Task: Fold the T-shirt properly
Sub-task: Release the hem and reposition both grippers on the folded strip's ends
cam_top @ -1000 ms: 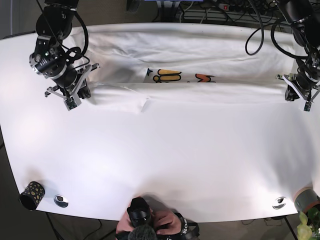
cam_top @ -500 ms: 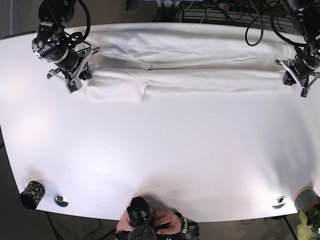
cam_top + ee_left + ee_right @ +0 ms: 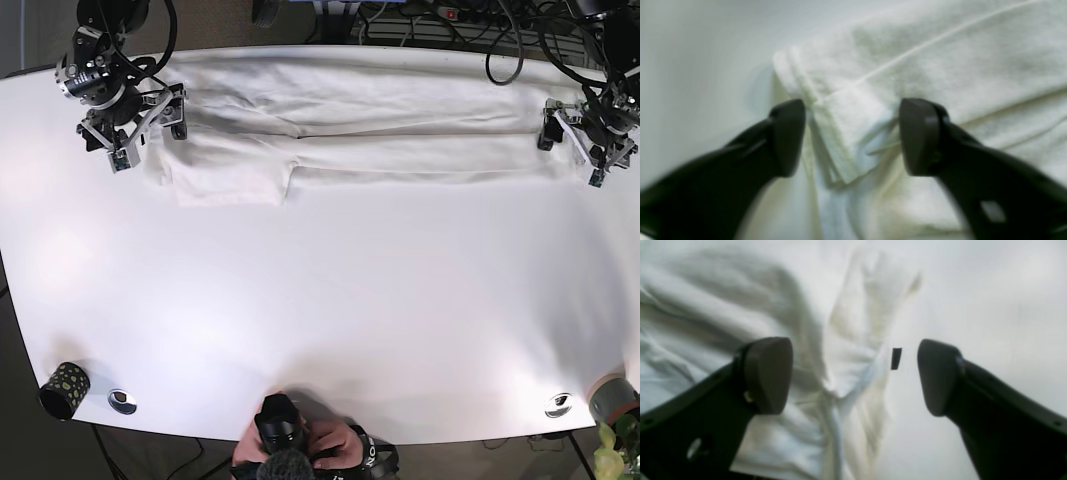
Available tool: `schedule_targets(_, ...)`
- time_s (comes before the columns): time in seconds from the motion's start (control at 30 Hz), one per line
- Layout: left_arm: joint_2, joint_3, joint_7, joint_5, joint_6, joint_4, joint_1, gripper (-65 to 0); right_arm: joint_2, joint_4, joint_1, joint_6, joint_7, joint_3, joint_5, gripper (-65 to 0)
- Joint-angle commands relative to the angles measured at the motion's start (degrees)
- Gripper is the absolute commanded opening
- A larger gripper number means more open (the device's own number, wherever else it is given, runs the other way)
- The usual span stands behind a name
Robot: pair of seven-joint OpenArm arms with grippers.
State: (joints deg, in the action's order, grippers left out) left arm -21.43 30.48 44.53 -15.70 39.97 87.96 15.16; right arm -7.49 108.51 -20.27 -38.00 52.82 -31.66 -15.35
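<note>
Shirt lies folded in a long white band across the far side of the bench. Left claw is spread, straddling a folded hem corner at one end. Right claw is spread too, over bunched cloth at the other end. Neither pinches anything.

i see a spotted cup and a metal disc well below the right gripper, another disc well below the left gripper, and some pink cloth and black gear.
</note>
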Motion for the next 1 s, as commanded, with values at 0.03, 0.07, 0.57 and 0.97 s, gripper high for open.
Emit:
schedule_targets(0.03,-1.2,0.5,-0.9,-0.7,0.0,1.0,-2.0,-12.1,-0.6,2.2,2.1,-0.38,-0.9,1.7,-1.2,-10.5)
schedule_targets(0.07,-1.2,0.5,-0.9,-0.8,0.0,1.0,-2.6,-13.2,-0.7,2.1,2.8,-0.38,-0.7,2.2,-1.2,-10.9)
schedule_targets(0.57,1.3,3.6,-0.9,-0.5,0.0,3.0,-5.0,-17.2,-1.3,-9.1,22.7,0.06,14.4,2.8,-0.9,-12.5)
schedule_targets(0.97,1.4,0.6,-1.1,-0.3,0.0,1.6,-2.5,-17.2,-1.1,-20.6,26.5,-0.2,14.7,2.9,-1.2,-12.5)
